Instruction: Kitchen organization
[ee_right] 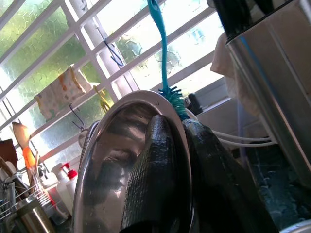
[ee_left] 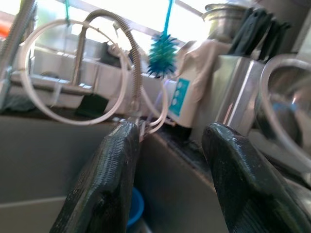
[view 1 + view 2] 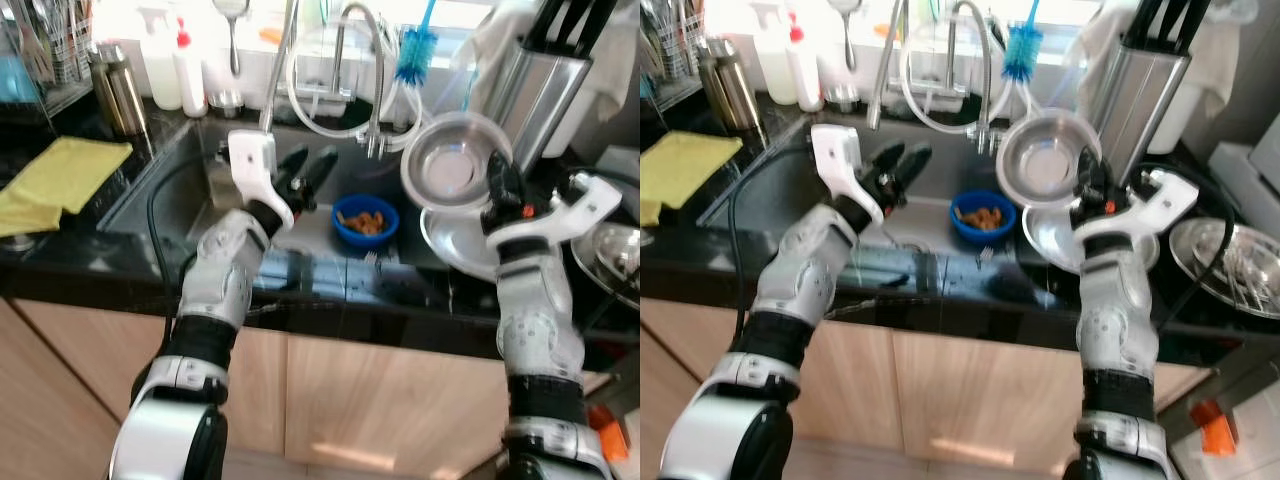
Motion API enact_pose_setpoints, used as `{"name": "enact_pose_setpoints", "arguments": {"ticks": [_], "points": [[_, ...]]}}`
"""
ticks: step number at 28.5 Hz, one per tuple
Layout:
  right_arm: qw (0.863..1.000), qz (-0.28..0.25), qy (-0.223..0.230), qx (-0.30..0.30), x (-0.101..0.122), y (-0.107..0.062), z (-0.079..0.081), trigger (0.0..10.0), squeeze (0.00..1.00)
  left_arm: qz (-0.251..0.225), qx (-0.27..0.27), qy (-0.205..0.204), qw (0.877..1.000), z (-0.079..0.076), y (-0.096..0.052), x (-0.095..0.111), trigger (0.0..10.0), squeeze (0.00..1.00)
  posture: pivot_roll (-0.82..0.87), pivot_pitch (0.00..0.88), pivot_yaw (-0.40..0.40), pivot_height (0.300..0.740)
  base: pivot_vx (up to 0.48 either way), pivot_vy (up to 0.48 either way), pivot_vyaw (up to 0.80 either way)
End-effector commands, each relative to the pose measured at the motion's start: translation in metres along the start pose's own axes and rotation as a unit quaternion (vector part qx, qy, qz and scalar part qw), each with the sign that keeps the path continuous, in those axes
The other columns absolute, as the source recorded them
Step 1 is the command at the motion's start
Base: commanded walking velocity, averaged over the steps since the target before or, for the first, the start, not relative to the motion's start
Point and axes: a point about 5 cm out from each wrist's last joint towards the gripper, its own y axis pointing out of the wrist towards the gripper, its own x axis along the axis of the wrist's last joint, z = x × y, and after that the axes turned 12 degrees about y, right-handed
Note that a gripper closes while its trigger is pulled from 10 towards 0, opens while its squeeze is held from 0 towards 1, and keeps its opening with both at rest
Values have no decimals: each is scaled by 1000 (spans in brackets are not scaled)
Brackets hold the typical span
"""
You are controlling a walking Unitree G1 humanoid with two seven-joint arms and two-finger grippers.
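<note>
My right gripper (image 3: 500, 186) is shut on the rim of a steel bowl (image 3: 452, 160), holding it tilted on edge above a steel plate (image 3: 446, 243) on the counter right of the sink. In the right wrist view both fingers (image 1: 150, 184) pinch the bowl (image 1: 109, 160) at its rim. My left gripper (image 3: 308, 172) hovers open over the sink (image 3: 160, 185) with nothing between its fingers (image 2: 102, 194). A blue bowl (image 3: 365, 220) with orange food scraps sits in the sink basin, just right of the left gripper.
A faucet (image 3: 368, 60) with looped hoses rises behind the sink, and a blue bottle brush (image 3: 415, 45) hangs beside it. A steel utensil holder (image 3: 540, 85) stands back right, another steel dish (image 3: 615, 250) far right. Yellow cloth (image 3: 60, 175), flask (image 3: 115, 90) and bottles (image 3: 185, 70) lie left.
</note>
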Motion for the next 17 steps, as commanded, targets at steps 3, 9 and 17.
{"name": "enact_pose_setpoints", "arguments": {"ticks": [3,9,17], "points": [[1000,28,2,6,-13,6,1,10000,0,1,3,14,1000,-1,-1,2,10000,0,115,0,-110,740,0,0,0],[999,43,-14,26,-22,15,12,10000,0,0,21,35,999,2,-2,2,10000,0,122,0,-116,740,0,0,0],[990,-29,-139,12,-3,-16,20,10000,0,-40,139,171,975,26,-23,9,10000,0,106,0,-109,740,0,0,0]]}}
